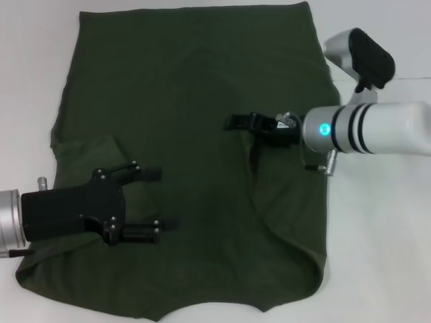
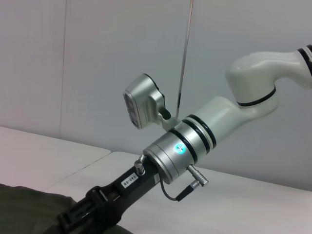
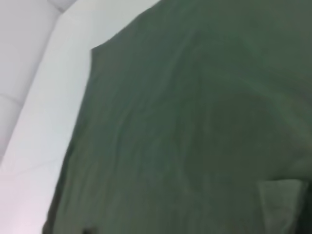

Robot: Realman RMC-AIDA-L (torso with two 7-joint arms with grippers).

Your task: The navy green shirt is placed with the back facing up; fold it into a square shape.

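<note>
**Olive shirt spread flat, both arms over it**

The large dark olive-green fabric shirt (image 1: 195,134) lies spread over the white worktop (image 1: 377,269), plain side up, with both side parts already turned inward: a flap near the left edge and a long crease running down the right half. It looks soft and limp, light to lift but prone to sag and wrinkle, so my judgement is that a hem or a folded edge gives the best hold (a pinch in mid-cloth would only bunch it).

The left gripper (image 1: 158,198) hovers high over the left flap, jaws wide apart and holding nothing. The right gripper (image 1: 236,122) reaches in over the middle by the crease; whether its jaws are apart or closed cannot be told here.

The shirt's neckline lies close to the near edge of the head view; bare worktop shows to the right and left.
</note>
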